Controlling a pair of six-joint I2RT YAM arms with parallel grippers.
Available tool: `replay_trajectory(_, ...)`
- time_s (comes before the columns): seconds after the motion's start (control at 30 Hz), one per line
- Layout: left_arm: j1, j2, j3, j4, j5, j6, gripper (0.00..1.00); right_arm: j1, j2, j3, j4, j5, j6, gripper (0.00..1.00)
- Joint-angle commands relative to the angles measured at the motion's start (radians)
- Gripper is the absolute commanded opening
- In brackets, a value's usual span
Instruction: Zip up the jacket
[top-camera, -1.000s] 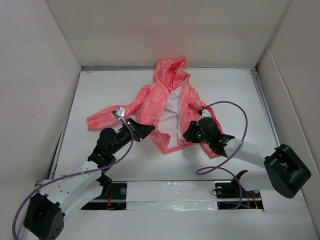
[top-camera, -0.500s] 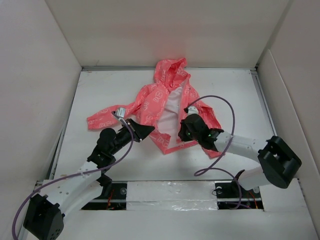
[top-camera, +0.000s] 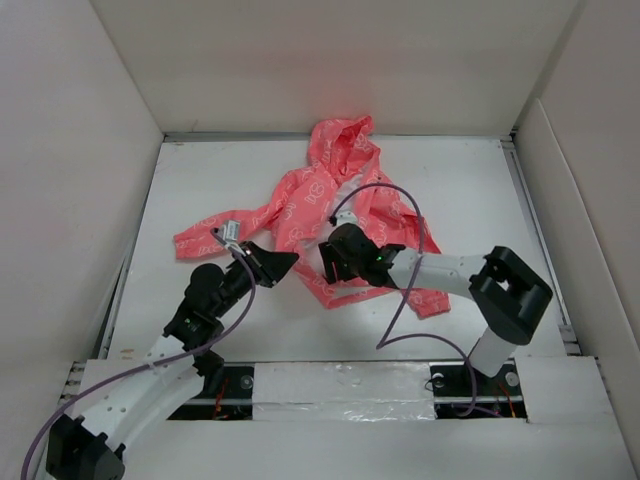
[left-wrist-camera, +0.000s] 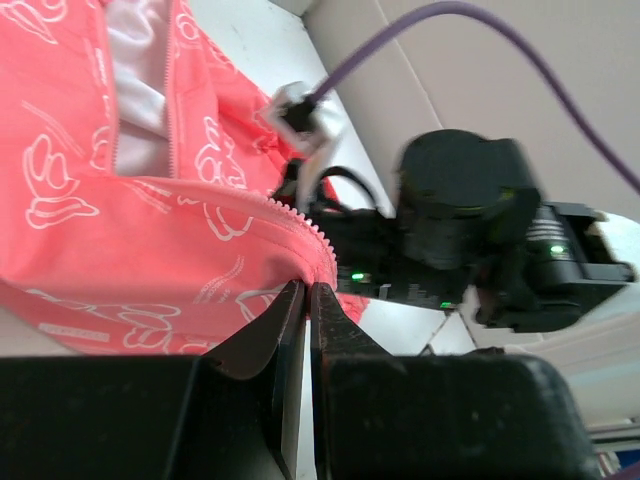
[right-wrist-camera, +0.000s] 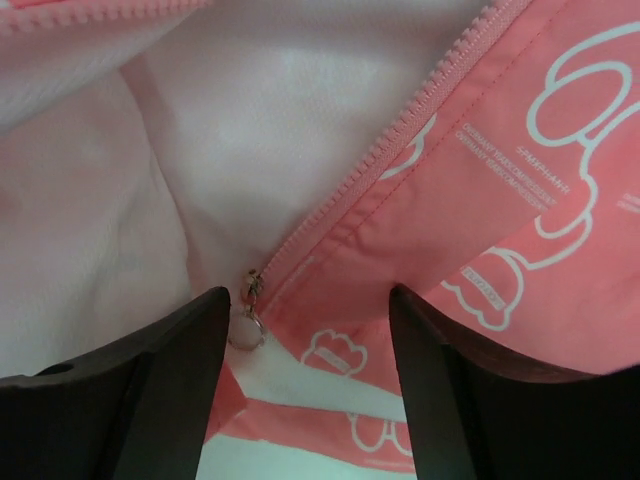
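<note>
The coral-pink hooded jacket lies on the table with its front open and the white lining showing. My left gripper is shut on the jacket's lower front edge, right where the zip teeth end. My right gripper hovers over the bottom of the opening, open. Its fingers straddle the other front edge. The small metal zip slider with its round pull hangs just inside the left finger. A row of zip teeth runs up and to the right from the slider.
The white table is boxed in by white walls on three sides. The right arm's purple cable loops over the jacket's lower right part. A long sleeve stretches out to the left. In the left wrist view the right gripper's black body sits close ahead.
The right gripper has slid left across the jacket to the bottom of the front opening, and its jaws have opened wide. The left gripper has stayed shut and moved slightly left.
</note>
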Motion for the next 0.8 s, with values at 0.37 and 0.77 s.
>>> replay_trajectory(0.37,0.007,-0.144,0.129,-0.262,-0.259,0.069,0.0,0.0,-0.505,-0.516,0.327,-0.001,0.337,0.0)
replay_trajectory(0.77,0.007,-0.161,0.155,-0.323,-0.247,0.064,0.0,0.035,-0.284,-0.592,0.816,-0.095,0.613,0.4)
